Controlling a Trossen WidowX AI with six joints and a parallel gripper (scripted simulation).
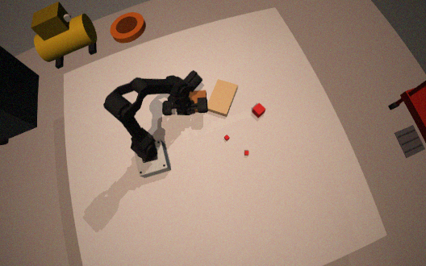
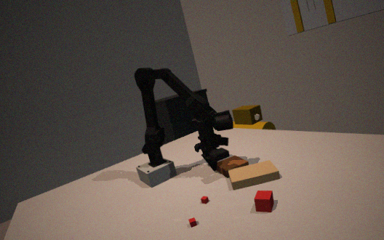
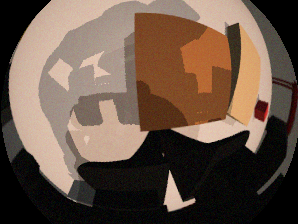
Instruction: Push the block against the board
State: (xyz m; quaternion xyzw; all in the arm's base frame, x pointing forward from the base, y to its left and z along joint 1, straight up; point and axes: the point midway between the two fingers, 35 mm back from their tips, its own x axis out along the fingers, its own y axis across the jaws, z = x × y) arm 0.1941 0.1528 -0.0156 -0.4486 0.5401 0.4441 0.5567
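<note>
The square block (image 1: 198,96) (image 2: 233,164) (image 3: 172,65), orange-brown and flat, lies beside the long left side of the tan board (image 1: 223,97) (image 2: 254,174) (image 3: 250,75). A dark wedge shows between them in the wrist view, narrowing towards their near corners. Their facing sides look angled to each other; whether the near corners touch I cannot tell. My gripper (image 2: 215,168) (image 3: 156,128) is shut and empty. It points down low, its tips at or very close to the block's near side. The arm hides part of the block in the top view.
A red cube (image 1: 258,110) (image 2: 264,201) (image 3: 261,111) stands to the right of the board. Two tiny red cubes, one (image 1: 227,138) (image 2: 204,200) and another (image 1: 246,152) (image 2: 193,222), lie nearer the front. The arm's grey base (image 1: 155,168) (image 2: 158,175) is to the left of the gripper.
</note>
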